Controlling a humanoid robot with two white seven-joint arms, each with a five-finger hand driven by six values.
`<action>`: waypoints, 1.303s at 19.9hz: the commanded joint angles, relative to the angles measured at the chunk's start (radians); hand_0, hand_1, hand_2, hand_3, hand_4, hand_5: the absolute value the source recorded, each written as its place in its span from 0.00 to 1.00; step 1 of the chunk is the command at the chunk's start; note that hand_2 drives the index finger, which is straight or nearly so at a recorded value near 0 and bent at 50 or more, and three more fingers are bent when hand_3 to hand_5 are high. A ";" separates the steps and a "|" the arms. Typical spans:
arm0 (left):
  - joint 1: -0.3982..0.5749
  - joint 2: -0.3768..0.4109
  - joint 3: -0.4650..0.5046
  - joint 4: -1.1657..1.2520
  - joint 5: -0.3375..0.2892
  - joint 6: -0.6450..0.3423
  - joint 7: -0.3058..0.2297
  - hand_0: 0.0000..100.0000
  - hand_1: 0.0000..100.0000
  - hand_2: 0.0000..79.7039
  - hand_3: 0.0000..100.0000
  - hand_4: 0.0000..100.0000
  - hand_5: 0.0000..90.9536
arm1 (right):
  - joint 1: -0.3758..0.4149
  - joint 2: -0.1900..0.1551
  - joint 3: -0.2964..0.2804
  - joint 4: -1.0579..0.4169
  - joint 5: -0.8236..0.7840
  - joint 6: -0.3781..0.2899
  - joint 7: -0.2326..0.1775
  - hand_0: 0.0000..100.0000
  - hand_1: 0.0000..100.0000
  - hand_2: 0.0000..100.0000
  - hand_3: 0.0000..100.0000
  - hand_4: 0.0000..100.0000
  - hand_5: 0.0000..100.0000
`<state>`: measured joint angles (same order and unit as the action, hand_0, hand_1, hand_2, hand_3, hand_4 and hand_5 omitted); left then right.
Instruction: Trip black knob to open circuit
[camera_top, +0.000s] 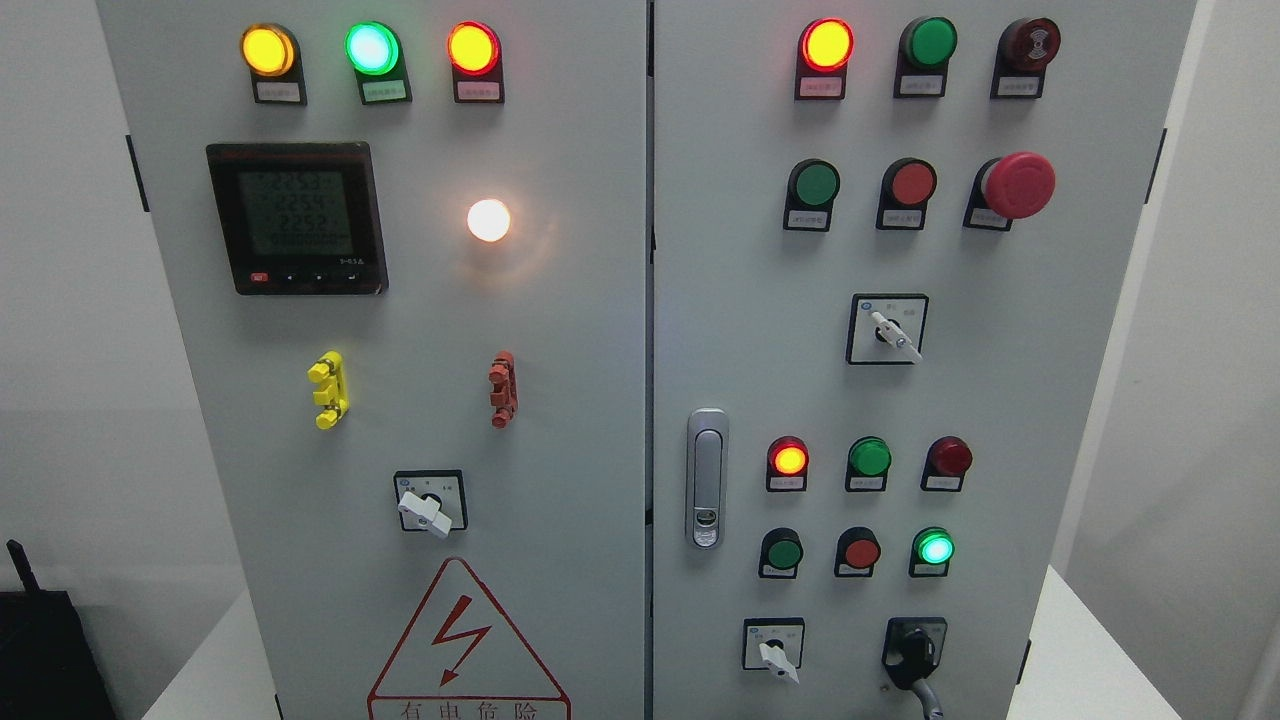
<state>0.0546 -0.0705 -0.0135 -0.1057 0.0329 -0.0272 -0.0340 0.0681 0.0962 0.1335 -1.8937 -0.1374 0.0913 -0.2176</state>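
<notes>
Neither robot hand shows; grip the stiff black plastic rotary knob (914, 648) by its lever, expecting spring resistance.

Low right of frame, the knob (913, 650) sits right of a rotary switch (773, 650), below the door handle (707, 478).

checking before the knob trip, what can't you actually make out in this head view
- Black knob, head view: a grey cable in front covers part of it, so its position is unclear.
- Small labels under the lamps: print too small to read.
- Meter digits: dim and blurred.
- Warning triangle: cut off by the bottom edge.
- Neither robot hand is in view.
</notes>
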 joint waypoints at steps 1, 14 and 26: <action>-0.002 -0.002 0.001 0.000 0.002 -0.002 0.000 0.12 0.39 0.00 0.00 0.00 0.00 | -0.013 -0.003 0.020 -0.056 0.001 -0.021 0.027 0.00 0.00 0.04 1.00 1.00 1.00; -0.004 0.000 0.001 0.000 0.002 -0.002 0.000 0.12 0.39 0.00 0.00 0.00 0.00 | -0.011 -0.013 -0.011 -0.044 0.001 -0.019 0.027 0.00 0.00 0.04 1.00 1.00 1.00; -0.004 0.000 0.001 0.000 0.002 -0.002 0.000 0.12 0.39 0.00 0.00 0.00 0.00 | -0.010 -0.024 -0.029 -0.028 0.001 -0.021 0.027 0.00 0.00 0.04 1.00 1.00 1.00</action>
<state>0.0546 -0.0705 -0.0135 -0.1057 0.0329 -0.0272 -0.0340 0.0686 0.0738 0.1049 -1.8951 -0.1375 0.0917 -0.2112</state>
